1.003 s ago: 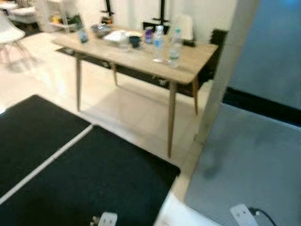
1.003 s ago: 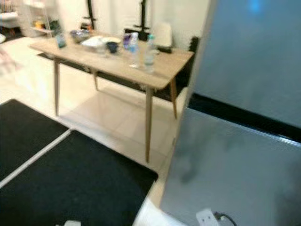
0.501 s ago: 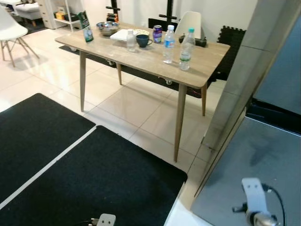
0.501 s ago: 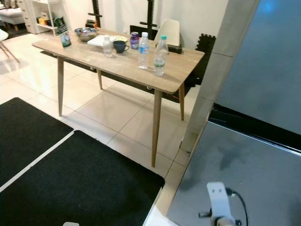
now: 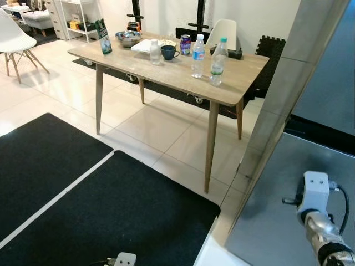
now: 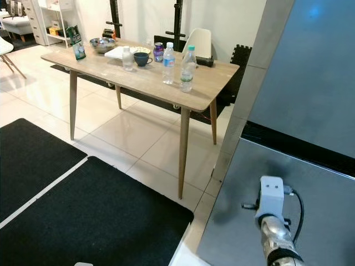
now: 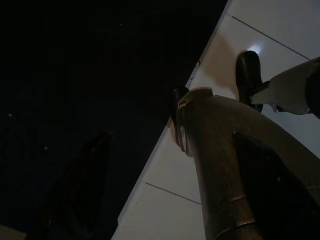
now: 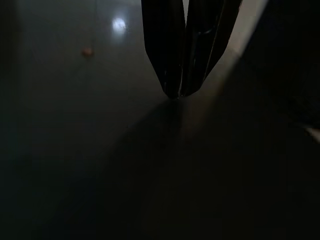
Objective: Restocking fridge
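The tall grey fridge [image 6: 310, 105] fills the right side, its doors closed with a dark gap between upper and lower door. My right arm [image 5: 317, 206] is raised in front of the lower door. In the right wrist view my right gripper [image 8: 180, 94] has its two black fingers pressed together, empty, close to the grey door surface. On the wooden table [image 5: 177, 77] stand two tall water bottles [image 5: 198, 56] [image 5: 217, 61], a small bottle [image 5: 155, 51], a purple can [image 5: 185, 45], a dark mug [image 5: 168, 52], a steel bowl [image 5: 128, 38] and a green carton [image 5: 103, 36].
Black floor mats [image 5: 111, 210] cover the floor in front of me, with pale tiles beyond. A white chair [image 5: 16, 37] stands at the far left and another [image 5: 224, 33] behind the table. The dark left wrist view shows my own leg [image 7: 225, 165] over tile and mat.
The view has steadied and shifted slightly. My right arm has risen higher in front of the fridge's lower door.
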{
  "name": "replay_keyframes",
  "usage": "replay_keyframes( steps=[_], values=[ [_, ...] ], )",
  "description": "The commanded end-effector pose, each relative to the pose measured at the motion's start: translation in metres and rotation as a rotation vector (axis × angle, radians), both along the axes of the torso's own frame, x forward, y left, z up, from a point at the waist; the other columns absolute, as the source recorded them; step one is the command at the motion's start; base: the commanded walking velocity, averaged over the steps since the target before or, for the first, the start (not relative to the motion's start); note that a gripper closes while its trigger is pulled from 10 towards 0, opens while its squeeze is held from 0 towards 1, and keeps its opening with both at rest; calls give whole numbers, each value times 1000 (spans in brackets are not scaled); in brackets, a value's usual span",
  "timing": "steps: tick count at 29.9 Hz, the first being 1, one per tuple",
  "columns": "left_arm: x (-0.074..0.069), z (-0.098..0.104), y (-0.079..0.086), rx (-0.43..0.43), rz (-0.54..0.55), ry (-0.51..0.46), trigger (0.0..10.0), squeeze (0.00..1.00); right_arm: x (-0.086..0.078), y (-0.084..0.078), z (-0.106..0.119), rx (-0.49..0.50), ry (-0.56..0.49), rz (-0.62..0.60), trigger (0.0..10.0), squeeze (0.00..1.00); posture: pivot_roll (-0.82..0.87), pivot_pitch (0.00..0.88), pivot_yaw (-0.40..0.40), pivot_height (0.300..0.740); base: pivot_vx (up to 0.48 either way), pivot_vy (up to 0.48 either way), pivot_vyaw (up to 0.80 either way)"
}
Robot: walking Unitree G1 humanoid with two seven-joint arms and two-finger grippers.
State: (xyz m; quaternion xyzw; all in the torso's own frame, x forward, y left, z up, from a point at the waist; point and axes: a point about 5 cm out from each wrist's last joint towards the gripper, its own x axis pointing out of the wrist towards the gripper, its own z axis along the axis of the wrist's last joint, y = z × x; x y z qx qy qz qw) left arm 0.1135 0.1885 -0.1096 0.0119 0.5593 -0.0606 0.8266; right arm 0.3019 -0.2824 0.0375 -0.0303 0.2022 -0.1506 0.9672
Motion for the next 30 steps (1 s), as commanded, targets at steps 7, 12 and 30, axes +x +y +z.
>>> replay_keyframes(
  steps=[7, 12, 30],
  values=[
    [-21, -6, -7, -23, -17, 82, 10000, 0, 35, -6, 58, -52, -240, 3, 10000, 0, -52, 0, -61, 740, 0, 0, 0],
    [-22, -7, -9, -27, -15, 84, 10000, 0, 27, 7, 34, -69, -107, 116, 10000, 0, -54, 0, -62, 740, 0, 0, 0],
    [-21, -7, -9, -6, -15, 84, 10000, 0, -125, 4, -102, -27, 589, 107, 10000, 0, -67, 0, -65, 740, 0, 0, 0]
  ],
)
